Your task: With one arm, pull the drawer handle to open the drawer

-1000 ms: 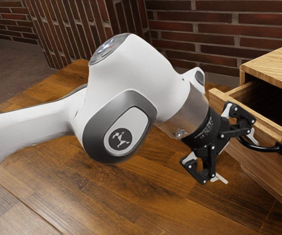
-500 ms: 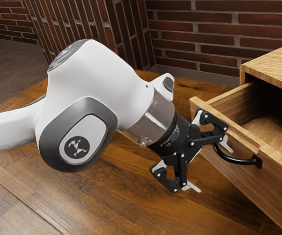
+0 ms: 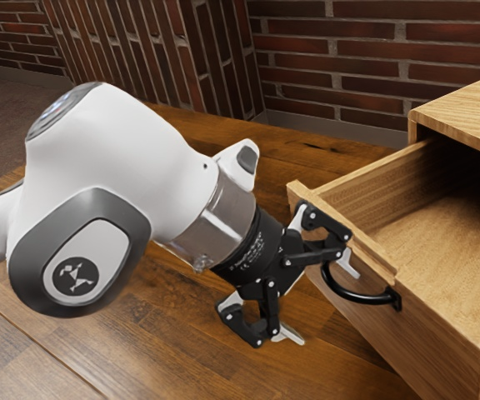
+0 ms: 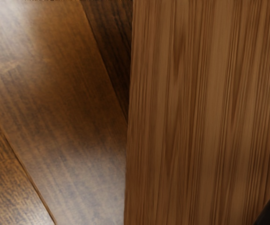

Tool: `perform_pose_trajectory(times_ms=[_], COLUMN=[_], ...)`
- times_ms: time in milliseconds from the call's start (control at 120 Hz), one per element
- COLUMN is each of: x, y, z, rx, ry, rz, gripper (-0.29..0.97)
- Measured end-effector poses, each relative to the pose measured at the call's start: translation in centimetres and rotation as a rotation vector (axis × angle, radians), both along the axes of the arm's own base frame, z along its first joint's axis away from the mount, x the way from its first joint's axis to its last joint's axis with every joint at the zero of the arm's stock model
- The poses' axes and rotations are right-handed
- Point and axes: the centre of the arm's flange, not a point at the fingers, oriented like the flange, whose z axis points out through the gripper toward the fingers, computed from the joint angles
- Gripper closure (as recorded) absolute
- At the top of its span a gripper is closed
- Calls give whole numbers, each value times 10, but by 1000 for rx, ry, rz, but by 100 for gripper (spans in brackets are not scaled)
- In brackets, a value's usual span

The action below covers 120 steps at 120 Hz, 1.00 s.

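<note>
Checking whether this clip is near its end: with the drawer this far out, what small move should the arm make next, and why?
Probably slip the finger clear of the handle; no further pull seems needed. The drawer stands well out of the cabinet, its inside floor showing, and the gripper is open, one finger apparently hooked behind the handle rather than clamping it.

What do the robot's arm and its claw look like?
The arm is chunky, rounded and white, with a grey oval panel bearing a small white logo. A silver ring joins it to a black wrist. The claw is black, with thin jointed bars and two silvery fingertips.
</note>
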Motion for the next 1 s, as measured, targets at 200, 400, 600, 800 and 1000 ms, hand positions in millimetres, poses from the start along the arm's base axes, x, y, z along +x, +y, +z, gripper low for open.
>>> perform_pose_trajectory(times_ms=[200, 400, 600, 800, 1000], x=[-15, -29, -37, -51, -172], y=[4, 10, 8, 11, 84], z=[-3, 0, 7, 33, 224], rx=[9, 23, 27, 38, 415], ry=[5, 0, -2, -61, -359], rz=[-3, 2, -8, -21, -103], gripper=[0, 0, 0, 0, 0])
